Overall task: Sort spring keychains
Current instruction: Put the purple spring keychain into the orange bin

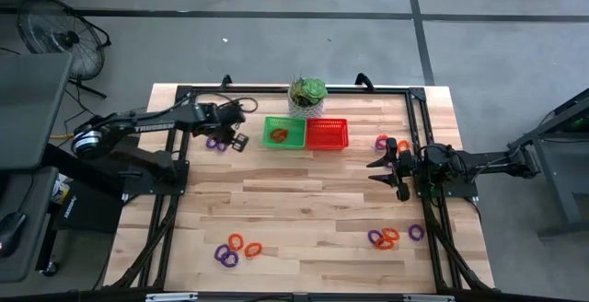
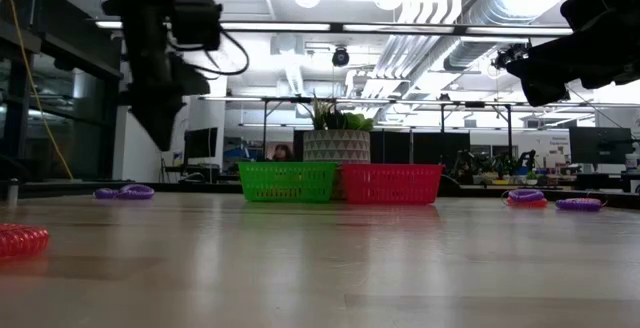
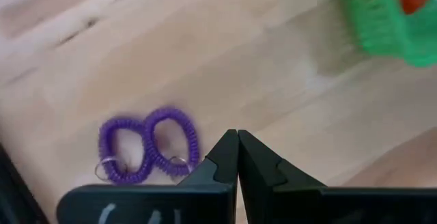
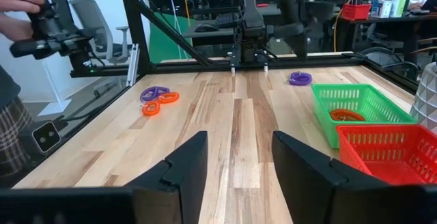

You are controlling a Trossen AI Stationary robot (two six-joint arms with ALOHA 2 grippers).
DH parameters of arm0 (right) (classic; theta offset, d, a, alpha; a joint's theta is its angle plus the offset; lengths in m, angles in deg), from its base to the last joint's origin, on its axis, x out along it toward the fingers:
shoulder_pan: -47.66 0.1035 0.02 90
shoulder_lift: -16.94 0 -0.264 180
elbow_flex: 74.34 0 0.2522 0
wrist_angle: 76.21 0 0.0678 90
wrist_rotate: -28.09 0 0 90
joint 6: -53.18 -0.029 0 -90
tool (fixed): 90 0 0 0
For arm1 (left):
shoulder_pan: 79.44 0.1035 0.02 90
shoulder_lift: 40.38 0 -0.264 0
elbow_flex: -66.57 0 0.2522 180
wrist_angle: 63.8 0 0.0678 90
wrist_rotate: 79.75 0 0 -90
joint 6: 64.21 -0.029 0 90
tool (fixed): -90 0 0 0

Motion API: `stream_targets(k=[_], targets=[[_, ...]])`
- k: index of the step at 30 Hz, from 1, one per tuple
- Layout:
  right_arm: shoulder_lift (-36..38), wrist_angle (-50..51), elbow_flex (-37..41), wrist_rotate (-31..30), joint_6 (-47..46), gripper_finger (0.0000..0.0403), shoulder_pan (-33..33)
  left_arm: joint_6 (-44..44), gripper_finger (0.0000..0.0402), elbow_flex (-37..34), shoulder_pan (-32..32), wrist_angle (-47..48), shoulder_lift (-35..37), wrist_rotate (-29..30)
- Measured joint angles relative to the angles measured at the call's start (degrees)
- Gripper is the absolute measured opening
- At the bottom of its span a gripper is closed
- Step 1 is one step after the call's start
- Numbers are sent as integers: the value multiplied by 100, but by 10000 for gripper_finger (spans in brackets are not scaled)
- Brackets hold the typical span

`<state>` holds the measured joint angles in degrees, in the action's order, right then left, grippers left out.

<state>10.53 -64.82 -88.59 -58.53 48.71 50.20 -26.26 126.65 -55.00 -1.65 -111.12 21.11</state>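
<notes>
Two purple spring keychains (image 3: 147, 145) lie side by side on the table, left of the green mesh basket (image 1: 284, 133). My left gripper (image 3: 237, 138) is shut and empty, hovering above the table (image 1: 236, 133) between those keychains and the basket. An orange keychain (image 1: 282, 135) lies inside the green basket. The red basket (image 1: 327, 133) stands against the green one's right side. My right gripper (image 4: 239, 162) is open and empty at the table's right (image 1: 375, 172), pointing toward the left edge. Orange and purple keychains (image 1: 386, 143) lie just beyond it.
A potted plant (image 1: 307, 95) stands behind the baskets. More keychains lie in clusters at the near left (image 1: 237, 249) and near right (image 1: 391, 238). A black frame (image 1: 419, 118) borders the table. A person's hands (image 4: 20, 5) hold a device beyond the table's near side.
</notes>
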Motion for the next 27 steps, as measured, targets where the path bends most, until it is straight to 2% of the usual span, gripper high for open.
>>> stream_targets(k=[9,15,21,27], targets=[[0,4,0,4,0,160,0,312,10,-718,171,13,358,34],[0,0,-1,3,0,156,0,284,82,-863,193,-190,342,71],[0,0,-1,3,1,162,0,284,169,-863,255,-237,342,546],[0,-1,0,4,0,160,0,182,205,-863,383,-377,231,779]])
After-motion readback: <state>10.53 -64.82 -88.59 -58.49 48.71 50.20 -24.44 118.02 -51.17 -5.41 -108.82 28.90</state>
